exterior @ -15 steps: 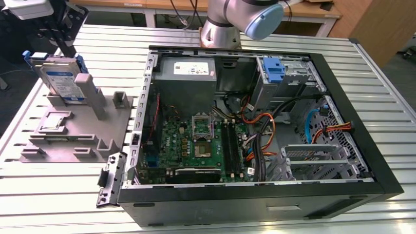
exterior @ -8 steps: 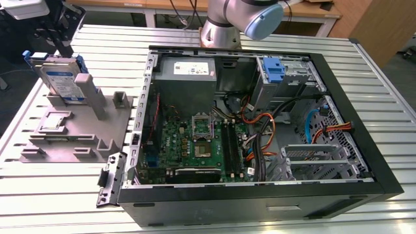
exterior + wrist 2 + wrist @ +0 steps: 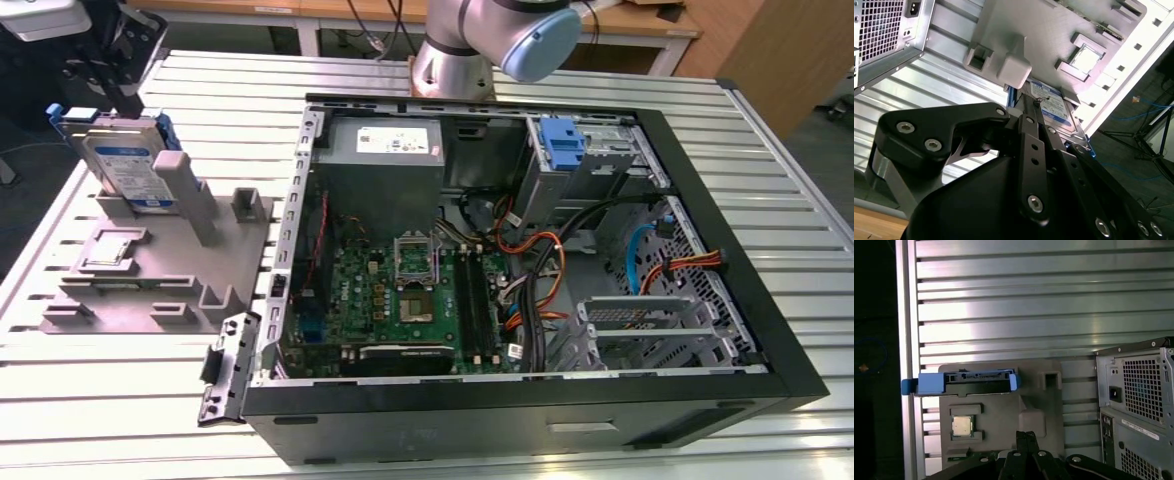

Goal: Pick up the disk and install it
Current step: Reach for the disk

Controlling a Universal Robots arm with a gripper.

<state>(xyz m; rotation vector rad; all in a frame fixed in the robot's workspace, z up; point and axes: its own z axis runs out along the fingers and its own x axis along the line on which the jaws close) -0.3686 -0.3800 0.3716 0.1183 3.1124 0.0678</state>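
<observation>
1. One disk (image 3: pixel 131 172) stands on edge in a slot of the grey holder (image 3: pixel 160 270). The holder rests on the slatted metal table (image 3: pixel 107 400), to the exterior view's left of the open computer case (image 3: pixel 747 330), so the disk is outside the case.
2. The gripper (image 3: pixel 1026 436) hangs over that holder. In the first wrist view its two fingertips lie pressed together with nothing between them. They sit apart from the disk (image 3: pixel 966 382), which shows edge-on there, with its blue carrier (image 3: pixel 911 385) at both ends.
3. In the second wrist view the narrow tips of the gripper (image 3: pixel 1031 106) line up with the disk's (image 3: pixel 1054 107) upper edge. Whether they touch it I cannot tell.
4. The disk's broad face carries a white and blue label (image 3: pixel 120 155). I cannot make out its print.
5. The power supply (image 3: pixel 384 170) sits in the corner of the case nearest the arm's base (image 3: pixel 454 60). It bears a white label (image 3: pixel 390 138), and I cannot make out that lettering either.
6. A small square processor chip (image 3: pixel 962 426) lies flat in a recess of the holder, near the disk's slot.
7. Inside the case lies a green motherboard (image 3: pixel 400 290). An upright blue latch (image 3: pixel 563 145) stands on a grey drive cage (image 3: pixel 607 150), well apart from the disk.
</observation>
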